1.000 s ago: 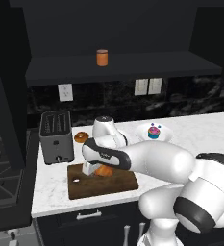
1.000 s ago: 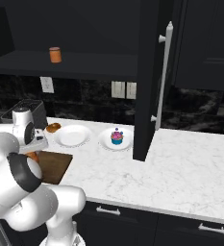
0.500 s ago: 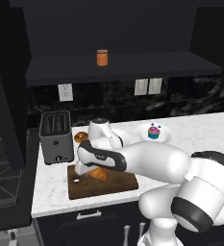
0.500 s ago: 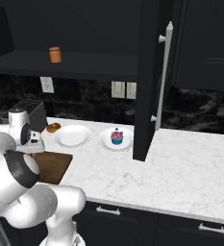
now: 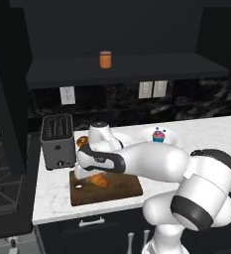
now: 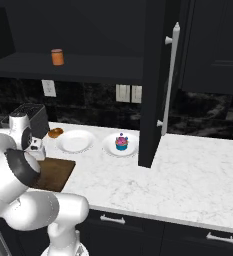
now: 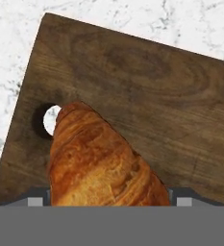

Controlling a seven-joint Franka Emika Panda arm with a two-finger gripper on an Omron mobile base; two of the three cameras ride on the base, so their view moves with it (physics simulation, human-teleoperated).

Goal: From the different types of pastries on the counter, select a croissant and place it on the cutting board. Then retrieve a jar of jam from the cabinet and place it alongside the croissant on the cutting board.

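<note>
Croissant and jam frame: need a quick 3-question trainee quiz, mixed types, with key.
1. True or false: the croissant is held over the cutting board.
2. Where is the jar of jam? A) on the cabinet shelf B) on the cutting board C) on a plate beside the cupcake
3. Fill in: in the hand view, one tip of the croissant sits next to the board's small ____.

Key: 1 true; 2 A; 3 hole.
</note>
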